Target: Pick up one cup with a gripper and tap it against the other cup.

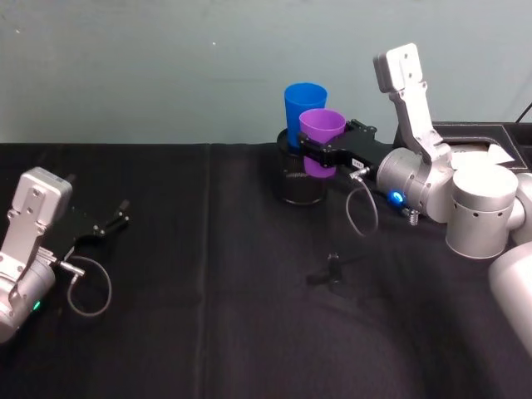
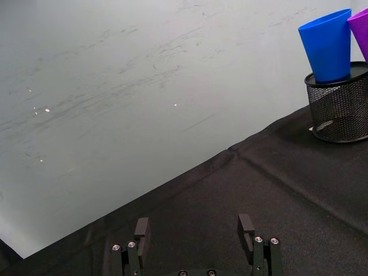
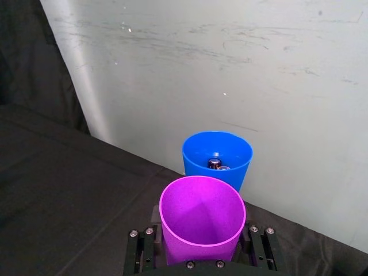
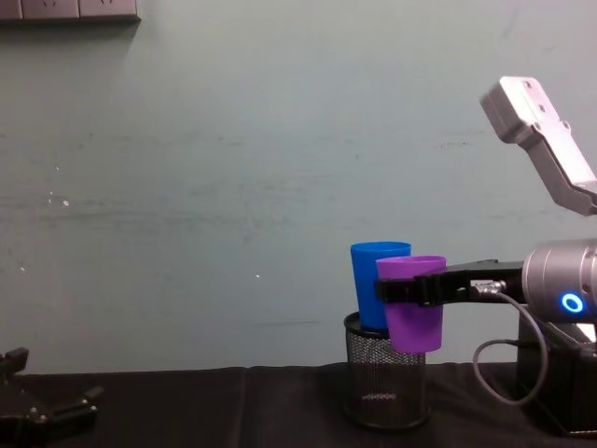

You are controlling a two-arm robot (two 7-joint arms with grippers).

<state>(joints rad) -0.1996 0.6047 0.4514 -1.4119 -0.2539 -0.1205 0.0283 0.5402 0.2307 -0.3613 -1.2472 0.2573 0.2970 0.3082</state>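
purple cup [image 1: 322, 129] upright, mouth up, held in right gripper [image 1: 320, 155], beside blue cup [image 1: 301, 104]

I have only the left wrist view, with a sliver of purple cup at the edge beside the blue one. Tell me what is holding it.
Observer: The right gripper is shut on the purple cup, clamping its sides below the rim and holding it off the table.
Operator: Now look inside the blue cup and report.
Observer: The right wrist view looks down into the blue cup and shows small metallic objects at its bottom. I cannot tell what they are.
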